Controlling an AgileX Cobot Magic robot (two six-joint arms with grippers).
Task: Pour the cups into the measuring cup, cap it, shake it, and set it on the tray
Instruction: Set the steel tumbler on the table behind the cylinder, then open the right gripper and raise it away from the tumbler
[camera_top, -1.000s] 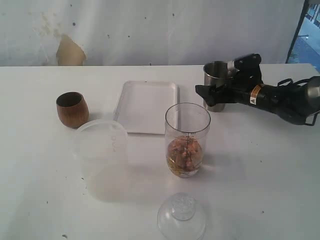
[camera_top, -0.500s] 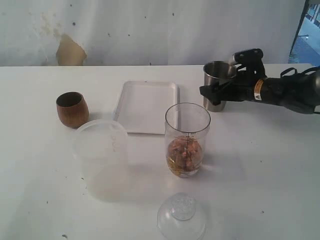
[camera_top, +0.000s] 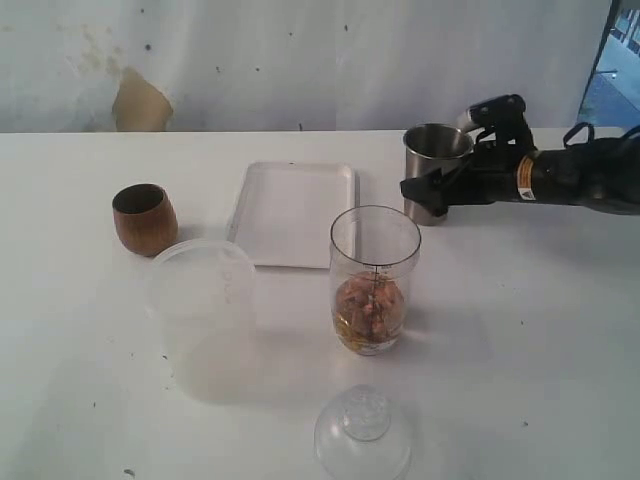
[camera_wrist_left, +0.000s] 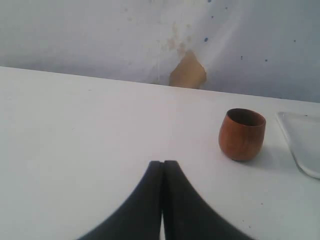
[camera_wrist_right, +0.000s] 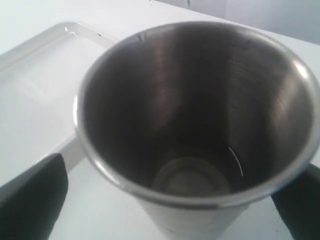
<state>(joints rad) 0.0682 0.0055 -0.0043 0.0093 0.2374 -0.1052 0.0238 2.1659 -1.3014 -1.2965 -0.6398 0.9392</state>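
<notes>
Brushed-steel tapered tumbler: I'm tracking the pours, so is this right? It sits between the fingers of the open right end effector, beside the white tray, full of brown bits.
Not full: the right wrist view looks into the tapered brushed-steel tumbler and shows its bare bottom; it is empty. The rest holds: it sits between the fingers of the open right end effector, beside the white rectangular tray.

Exterior cam sits high on the side of the table (camera_top: 520, 340) away from the wall (camera_top: 300, 60), tilted down, far enough back to catch most of the top. Left wrist cam rides low right behind the left end effector (camera_wrist_left: 163, 163), looking ahead of its tips along the table. The wooden cup (camera_wrist_left: 242, 134) and tray (camera_wrist_left: 300, 145) edge show up both here and in the exterior. Right wrist cam is super close, peering into the steel tumbler (camera_wrist_right: 190, 115) that the right end effector (camera_wrist_right: 167, 197) straddles, and that's in the exterior too.
</notes>
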